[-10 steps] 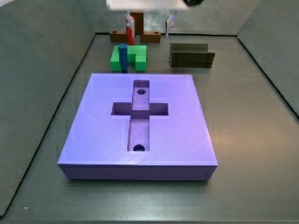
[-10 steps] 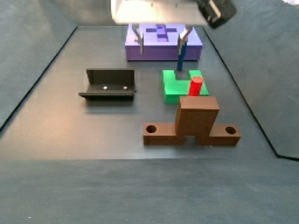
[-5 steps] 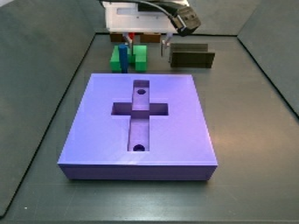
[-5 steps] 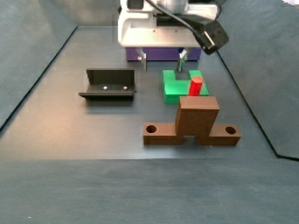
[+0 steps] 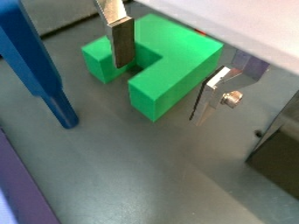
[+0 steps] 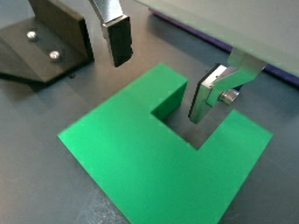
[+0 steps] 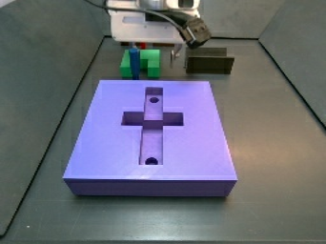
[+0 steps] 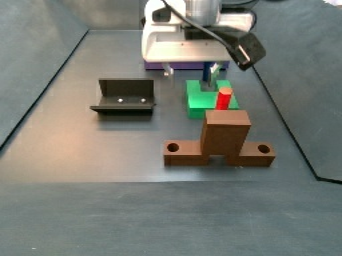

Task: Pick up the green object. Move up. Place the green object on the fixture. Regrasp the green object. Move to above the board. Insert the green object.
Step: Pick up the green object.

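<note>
My hand (image 6: pixel 163 66) has come down since a second ago, fingers wide, straddling one prong of the green object (image 6: pixel 163 157) without gripping.

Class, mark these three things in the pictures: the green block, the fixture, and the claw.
Green block (image 6: pixel 140 153): a wrist view, on its flat top face.
Fixture (image 8: pixel 123 97): a side view, on its inner back wall.
Claw (image 6: pixel 163 70): a wrist view, midway between the fingertips, over the block's notch.
</note>
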Available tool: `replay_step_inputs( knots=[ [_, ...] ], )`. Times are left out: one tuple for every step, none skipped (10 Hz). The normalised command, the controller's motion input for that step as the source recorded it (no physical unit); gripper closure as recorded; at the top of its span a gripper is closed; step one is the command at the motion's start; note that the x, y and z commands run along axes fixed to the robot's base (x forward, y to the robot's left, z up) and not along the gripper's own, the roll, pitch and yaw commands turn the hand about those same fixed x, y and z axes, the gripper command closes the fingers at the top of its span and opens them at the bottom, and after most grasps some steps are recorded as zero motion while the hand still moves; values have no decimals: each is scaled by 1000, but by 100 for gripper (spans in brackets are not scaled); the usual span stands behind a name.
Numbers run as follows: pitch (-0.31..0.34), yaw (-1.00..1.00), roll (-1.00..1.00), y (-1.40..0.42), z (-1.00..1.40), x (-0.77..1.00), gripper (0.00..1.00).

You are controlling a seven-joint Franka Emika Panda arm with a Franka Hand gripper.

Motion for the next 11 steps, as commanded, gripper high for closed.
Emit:
replay_step_inputs(
  knots=[
    [-4,0,-19,0,-160,14,0],
    [0,0,-23,0,-77,0,0],
    [-10,-31,-14,-20,-11,0,0],
    [-14,-160,0,-17,-77,-14,0],
    [-20,-120,0,0,-146,0,0],
    [-10,-74,0,0,-146,0,0],
    [-1,-23,0,0,-151,0,0],
    [0,0,0,0,-163,0,0],
    [0,0,9,0,-160,0,0],
    [0,0,3,0,-131,0,0],
    [0,0,0,0,0,0,0]
  ],
)
